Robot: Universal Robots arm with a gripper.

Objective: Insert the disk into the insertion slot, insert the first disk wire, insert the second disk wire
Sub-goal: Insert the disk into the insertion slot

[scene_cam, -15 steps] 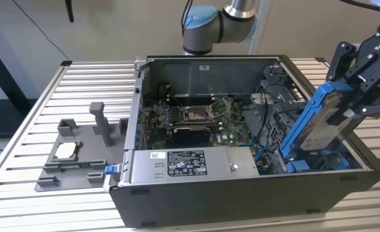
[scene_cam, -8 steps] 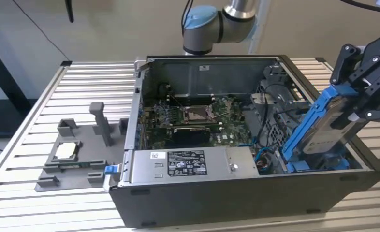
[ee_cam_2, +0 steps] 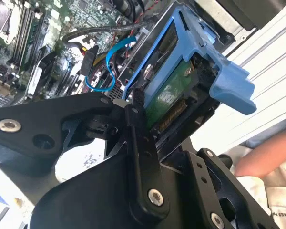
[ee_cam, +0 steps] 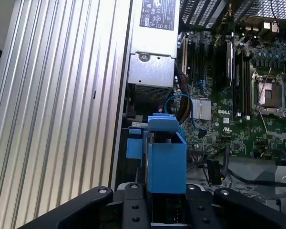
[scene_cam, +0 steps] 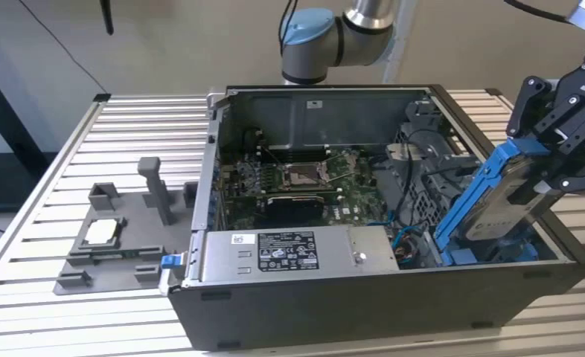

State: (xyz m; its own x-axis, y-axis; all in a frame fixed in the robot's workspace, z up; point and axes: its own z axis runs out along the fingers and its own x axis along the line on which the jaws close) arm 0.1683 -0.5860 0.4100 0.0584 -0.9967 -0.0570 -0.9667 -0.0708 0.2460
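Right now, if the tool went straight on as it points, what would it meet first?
Likely the insertion slot: the disk in the tool leads, tilted, its lower end at the slot's blue tabs. Depth unclear.

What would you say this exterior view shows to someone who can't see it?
A robot gripper holds the disk, blue-framed and tilted, its lower end inside the open computer case at the exterior view's right. A grey fixture sits on the slatted table beside the case.

Open computer case (scene_cam: 372,312) on slatted metal table (scene_cam: 34,320); inside, green motherboard (scene_cam: 303,182) and silver power-supply box (scene_cam: 272,253). Grey parts holder (scene_cam: 114,256) beside case, exterior view's left.
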